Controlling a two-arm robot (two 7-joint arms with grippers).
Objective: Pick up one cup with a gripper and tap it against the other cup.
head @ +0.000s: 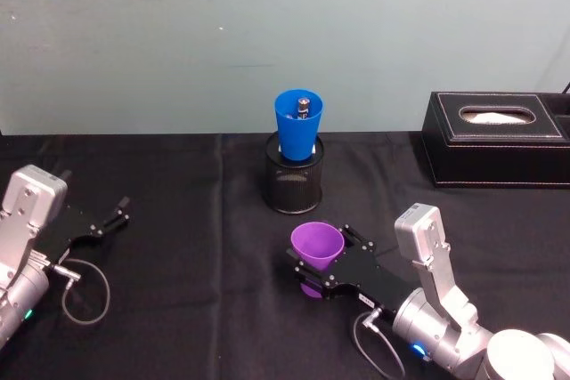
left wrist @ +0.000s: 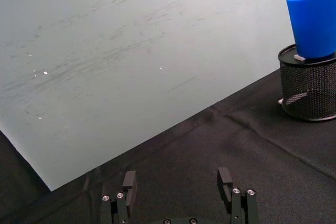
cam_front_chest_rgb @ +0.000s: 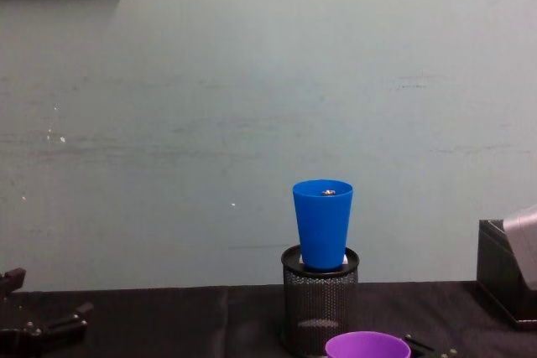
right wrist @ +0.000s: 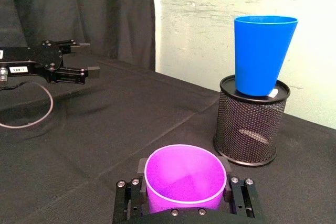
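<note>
Two cups and two grippers, we count. Nearest, on the right, the purple cup [head: 317,243] sits between the right gripper's [head: 320,259] jaws, which are closing low on its sides. At near left we see the left gripper [head: 119,211], jaws apart and empty. Farther back, the blue cup [head: 298,126] stands upright on one mesh holder [head: 294,186].
</note>
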